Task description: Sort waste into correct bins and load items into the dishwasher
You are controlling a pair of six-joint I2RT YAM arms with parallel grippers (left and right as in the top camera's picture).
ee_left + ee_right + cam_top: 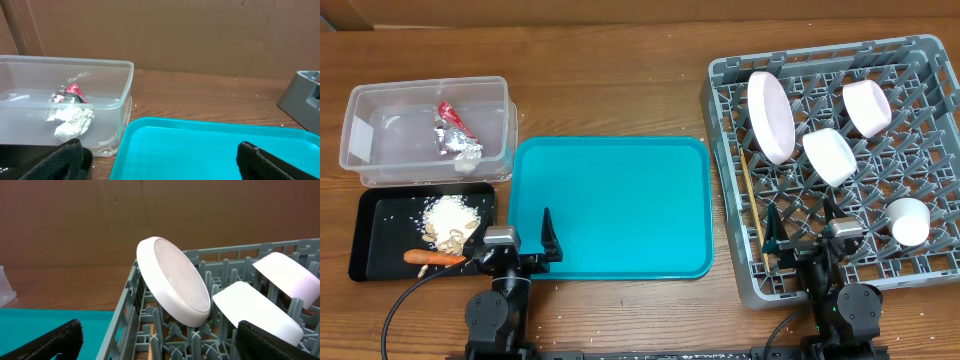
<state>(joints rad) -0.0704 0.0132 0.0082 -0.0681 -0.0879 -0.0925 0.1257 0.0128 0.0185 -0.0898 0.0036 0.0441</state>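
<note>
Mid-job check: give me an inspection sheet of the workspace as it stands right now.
Surface: wooden table; teal tray at its centre, bare.
Job's things: foil wrappers in clear tub; food scraps and carrot on black tray; plate, two bowls, cup and chopsticks in dish rack.
Clutter: nothing seen.
Hands: left hand open, empty, at the teal tray's left edge; right hand open, empty, over the rack's front.
Cables: black cable by the left arm base.
Surroundings: brown board behind the table.
</note>
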